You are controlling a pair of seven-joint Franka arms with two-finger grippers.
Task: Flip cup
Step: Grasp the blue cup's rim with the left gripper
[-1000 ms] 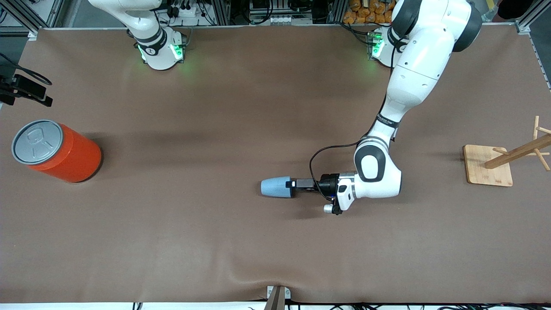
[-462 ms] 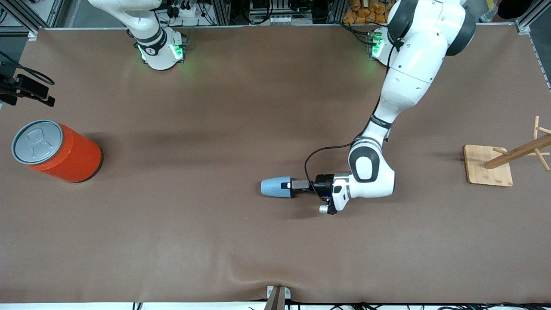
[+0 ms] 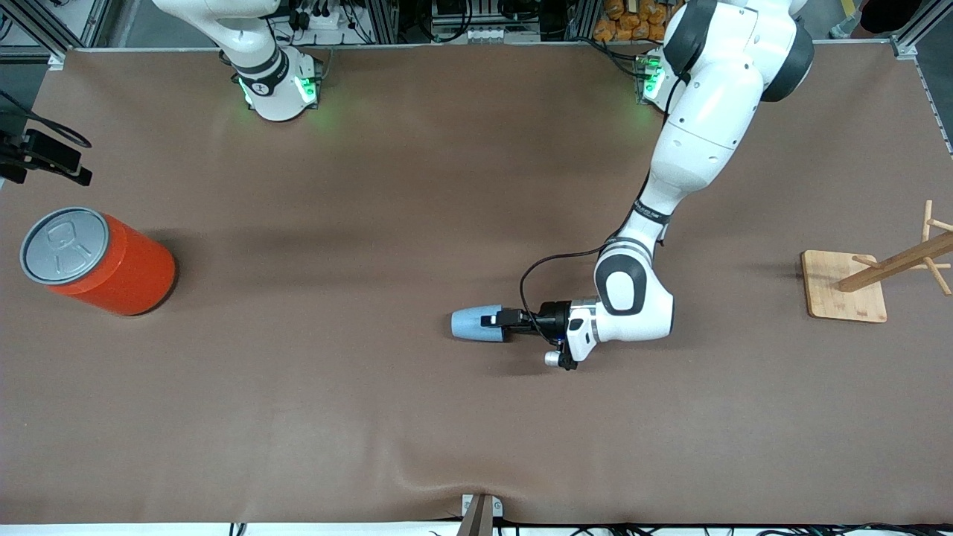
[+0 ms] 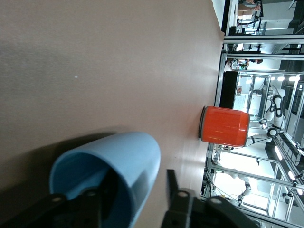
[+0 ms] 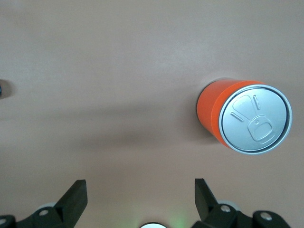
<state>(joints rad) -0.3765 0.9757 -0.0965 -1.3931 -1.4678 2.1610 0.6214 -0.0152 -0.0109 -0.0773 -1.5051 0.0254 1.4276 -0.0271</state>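
The small blue cup [image 3: 473, 324] lies on its side on the brown table [image 3: 335, 402]. The left gripper [image 3: 494, 320] is at the cup's open end. A big orange can [image 3: 112, 264] stands at the right arm's end, and a wooden rack [image 3: 878, 275] at the left arm's end.

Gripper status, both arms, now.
Left gripper: half open and closing, fingers astride the rim of the cup lying on its side, one inside, one outside; not clamped.
Right gripper: open, holding nothing, waiting high near the orange can.

High front overview; both wrist views sharing orange can [image 3: 97, 260].
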